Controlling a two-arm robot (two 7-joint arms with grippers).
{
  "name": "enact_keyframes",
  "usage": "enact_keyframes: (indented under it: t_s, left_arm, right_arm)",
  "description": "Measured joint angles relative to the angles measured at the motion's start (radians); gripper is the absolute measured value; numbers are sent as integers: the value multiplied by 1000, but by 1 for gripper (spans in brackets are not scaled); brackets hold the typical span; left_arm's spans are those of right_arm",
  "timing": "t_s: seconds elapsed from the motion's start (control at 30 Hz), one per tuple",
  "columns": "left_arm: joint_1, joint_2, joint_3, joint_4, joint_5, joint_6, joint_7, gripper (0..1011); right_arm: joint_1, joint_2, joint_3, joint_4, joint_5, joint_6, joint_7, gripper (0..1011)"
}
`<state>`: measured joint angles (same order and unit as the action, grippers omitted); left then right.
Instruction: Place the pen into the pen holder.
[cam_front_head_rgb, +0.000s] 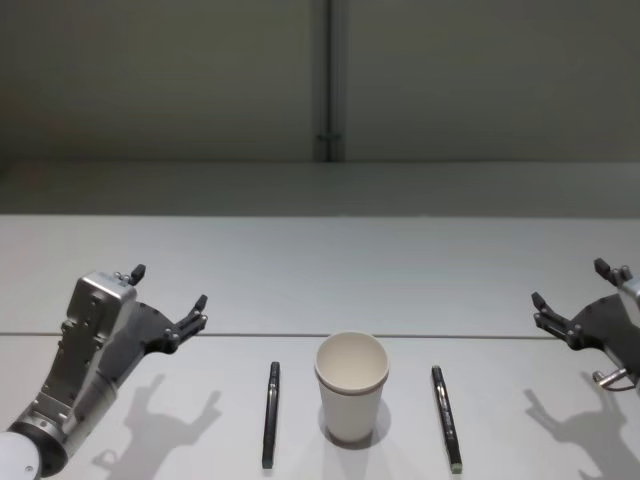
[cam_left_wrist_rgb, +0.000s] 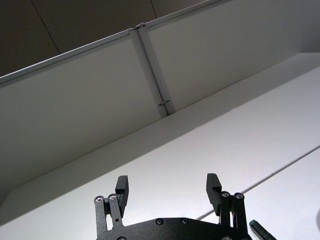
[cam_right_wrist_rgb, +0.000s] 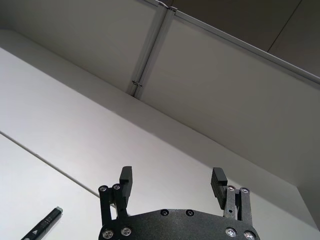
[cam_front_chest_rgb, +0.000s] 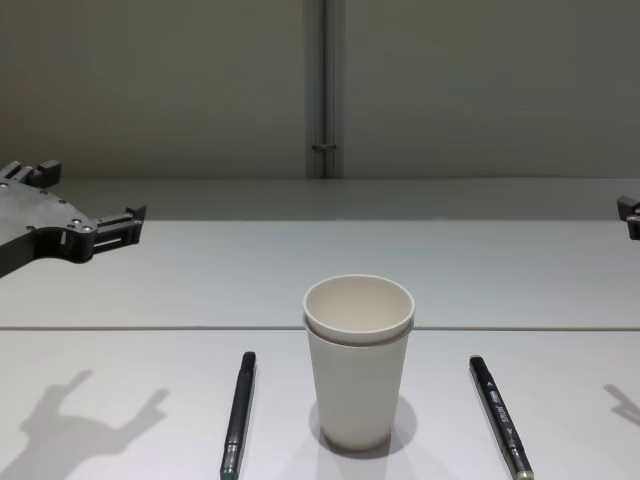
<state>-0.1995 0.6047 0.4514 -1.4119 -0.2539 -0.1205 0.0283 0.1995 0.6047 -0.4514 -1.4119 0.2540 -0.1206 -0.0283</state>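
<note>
Head view: the pale counter (cam_front_head_rgb: 300, 270) runs the full width and reaches far back to a grey wall (cam_front_head_rgb: 180, 80). A thin seam (cam_front_head_rgb: 260, 335) crosses the counter from left to right, just beyond the things. Broad open surface lies on the far side of the seam and out towards both side edges.

The pen holder (cam_front_head_rgb: 352, 385) stands upright at the near middle, its mouth open upward. The left pen (cam_front_head_rgb: 270, 414) lies flat just to its left and the right pen (cam_front_head_rgb: 446, 417) lies flat just to its right. Both lie lengthwise from near to far and are apart from the cup. The chest view shows the same row: pen holder (cam_front_chest_rgb: 358, 365) between left pen (cam_front_chest_rgb: 238, 412) and right pen (cam_front_chest_rgb: 500, 415), with a gap on each side.

The left claw (cam_front_head_rgb: 169, 286) hangs above the counter, well to the left of the left pen and a little farther back. Its fingers are spread wide with nothing between them, as its wrist view shows (cam_left_wrist_rgb: 168, 182). The right claw (cam_front_head_rgb: 569, 283) mirrors it near the right edge, well apart from the right pen. It too is spread wide and holds nothing (cam_right_wrist_rgb: 172, 175). Both claws cast shadows on the counter on their own sides.
</note>
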Motion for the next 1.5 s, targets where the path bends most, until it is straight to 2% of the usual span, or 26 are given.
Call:
enact_keyframes:
  t_s: [0.63,1.07,1.5]
  left_arm:
    - [4,-1,-6,-1,-2,0,-11,1001]
    - [66,6,-67,-48,-52,9,-68,1001]
    - [147,29,-127,-123,-86,49,-103,1001]
  right_arm:
    - [0,0,0,0,0,0,0,1001]
    - [0,0,0,0,0,0,0,1001]
    - [0,0,0,0,0,0,0,1001]
